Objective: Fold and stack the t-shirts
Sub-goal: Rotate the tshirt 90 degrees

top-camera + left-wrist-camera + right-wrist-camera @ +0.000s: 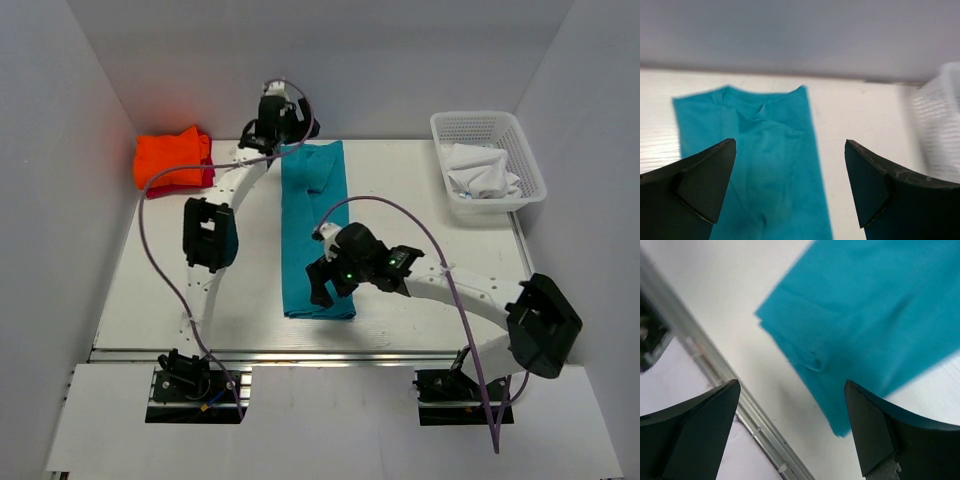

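Note:
The teal-blue t-shirt [315, 225] lies folded into a long narrow strip down the middle of the table. My left gripper [262, 132] is open and empty above the strip's far end, which shows in the left wrist view [765, 150]. My right gripper [330, 290] is open and empty above the strip's near end, whose corner shows in the right wrist view [865, 330]. The orange t-shirt [170, 158] lies folded at the back left, on top of the red t-shirt [208, 178], of which only an edge shows.
A white basket [520, 150] holding white cloth [482, 172] stands at the back right; its wall shows blurred in the left wrist view [940, 130]. The table's metal front rail [725, 375] runs just beyond the shirt's near end. White walls enclose the table.

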{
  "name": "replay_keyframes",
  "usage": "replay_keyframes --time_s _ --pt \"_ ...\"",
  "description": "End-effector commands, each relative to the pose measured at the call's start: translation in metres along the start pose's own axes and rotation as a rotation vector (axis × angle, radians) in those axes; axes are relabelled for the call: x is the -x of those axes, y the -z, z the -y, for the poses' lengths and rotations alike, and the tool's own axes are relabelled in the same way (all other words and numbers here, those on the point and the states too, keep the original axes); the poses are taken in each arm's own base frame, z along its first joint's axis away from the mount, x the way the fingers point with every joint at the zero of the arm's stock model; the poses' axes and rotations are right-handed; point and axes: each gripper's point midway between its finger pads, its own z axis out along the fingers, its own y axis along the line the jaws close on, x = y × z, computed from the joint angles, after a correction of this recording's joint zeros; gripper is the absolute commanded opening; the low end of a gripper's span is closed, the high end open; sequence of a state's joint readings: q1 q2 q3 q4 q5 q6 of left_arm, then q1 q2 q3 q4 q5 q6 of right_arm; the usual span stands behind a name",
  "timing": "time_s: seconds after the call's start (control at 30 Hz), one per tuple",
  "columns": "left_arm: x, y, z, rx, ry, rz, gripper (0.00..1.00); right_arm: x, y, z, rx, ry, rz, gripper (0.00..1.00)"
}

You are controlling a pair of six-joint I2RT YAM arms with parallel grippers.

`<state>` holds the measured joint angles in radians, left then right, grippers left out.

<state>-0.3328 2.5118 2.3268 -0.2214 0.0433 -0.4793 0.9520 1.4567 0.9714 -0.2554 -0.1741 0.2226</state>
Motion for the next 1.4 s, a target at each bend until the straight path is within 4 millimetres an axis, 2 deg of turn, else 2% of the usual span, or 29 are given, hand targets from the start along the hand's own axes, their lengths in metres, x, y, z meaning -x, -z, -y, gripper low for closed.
replay_keyframes --time_s 0.0,0.03,0.07,0.13,0.17,0.2,0.23,0.27,0.3,0.33,0.37,0.4,0.43,0.47,0.53,0.6,0.63,0.67,0.7,0.77,0.8,0.83,1.03,1.13,1.23,1.33,1.37 --pt "0.108 0.109 0.055 -0.048 -0.113 0.125 1.0 0.012 0.019 0.032 -0.169 -0.126 0.116 0.9" --pt "0.101 0.12 0.054 -0.047 -0.14 0.085 1.0 0.006 0.019 0.039 -0.184 -0.146 0.109 0.9" --pt "0.081 0.142 0.046 -0.021 -0.136 0.003 1.0 0.003 0.022 0.049 -0.232 -0.158 0.119 0.9" --pt "0.052 0.164 0.04 0.001 -0.108 -0.07 1.0 -0.003 0.025 0.062 -0.269 -0.209 0.116 0.9" --pt "0.025 0.189 0.023 0.043 -0.092 -0.106 1.0 -0.005 0.025 0.064 -0.273 -0.222 0.114 0.9" --pt "0.011 0.201 0.014 0.066 -0.075 -0.116 1.0 -0.006 0.024 0.066 -0.279 -0.23 0.109 0.9" --pt "-0.037 0.212 -0.014 0.135 -0.037 -0.194 1.0 -0.006 0.021 0.068 -0.277 -0.212 0.098 0.9" --pt "-0.046 0.224 -0.02 0.146 -0.025 -0.193 1.0 -0.005 0.02 0.07 -0.291 -0.203 0.094 0.9" --pt "-0.036 0.249 -0.015 0.135 -0.009 -0.142 1.0 -0.002 0.019 0.072 -0.307 -0.2 0.097 0.9" --pt "-0.046 0.261 -0.019 0.141 0.007 -0.151 1.0 0.007 0.014 0.077 -0.327 -0.17 0.099 0.9" --pt "-0.077 0.272 -0.035 0.177 0.023 -0.195 1.0 0.012 0.013 0.077 -0.327 -0.162 0.107 0.9" --pt "-0.086 0.284 -0.039 0.185 0.036 -0.207 1.0 0.015 0.007 0.077 -0.313 -0.145 0.104 0.9" --pt "-0.084 0.301 -0.039 0.188 0.051 -0.182 1.0 0.025 0.003 0.073 -0.291 -0.111 0.108 0.9" --pt "-0.107 0.311 -0.052 0.228 0.078 -0.22 1.0 0.03 0.001 0.073 -0.282 -0.099 0.117 0.9" --pt "-0.122 0.332 -0.066 0.282 0.072 -0.248 1.0 0.036 -0.013 0.071 -0.259 -0.087 0.108 0.9" --pt "-0.135 0.352 -0.077 0.325 0.089 -0.255 1.0 0.027 -0.026 0.074 -0.26 -0.087 0.061 0.9" --pt "-0.143 0.361 -0.083 0.354 0.094 -0.276 1.0 0.033 -0.028 0.074 -0.263 -0.089 0.067 0.9" --pt "-0.153 0.368 -0.089 0.375 0.101 -0.291 1.0 0.025 -0.037 0.085 -0.305 -0.08 0.036 0.9" --pt "-0.152 0.373 -0.088 0.366 0.113 -0.271 1.0 0.023 -0.041 0.087 -0.312 -0.074 0.025 0.9" --pt "-0.166 0.378 -0.092 0.36 0.115 -0.287 1.0 0.008 -0.052 0.095 -0.33 -0.071 -0.038 0.9" --pt "-0.169 0.379 -0.092 0.351 0.118 -0.295 1.0 0.014 -0.053 0.095 -0.335 -0.076 -0.034 0.9" --pt "-0.172 0.379 -0.091 0.34 0.121 -0.301 1.0 0.009 -0.054 0.098 -0.36 -0.081 -0.051 0.9" --pt "-0.176 0.382 -0.094 0.353 0.094 -0.333 1.0 -0.027 -0.038 0.119 -0.488 -0.149 -0.075 0.9" --pt "-0.177 0.376 -0.089 0.327 0.089 -0.345 1.0 -0.04 -0.034 0.119 -0.493 -0.166 -0.092 0.9" --pt "-0.18 0.37 -0.084 0.291 0.09 -0.365 1.0 -0.035 -0.032 0.11 -0.447 -0.176 -0.075 0.9" --pt "-0.185 0.365 -0.074 0.225 0.089 -0.394 1.0 -0.016 -0.025 0.09 -0.351 -0.16 -0.018 0.9" --pt "-0.183 0.363 -0.065 0.173 0.089 -0.395 1.0 -0.012 -0.024 0.087 -0.335 -0.153 -0.005 0.9"
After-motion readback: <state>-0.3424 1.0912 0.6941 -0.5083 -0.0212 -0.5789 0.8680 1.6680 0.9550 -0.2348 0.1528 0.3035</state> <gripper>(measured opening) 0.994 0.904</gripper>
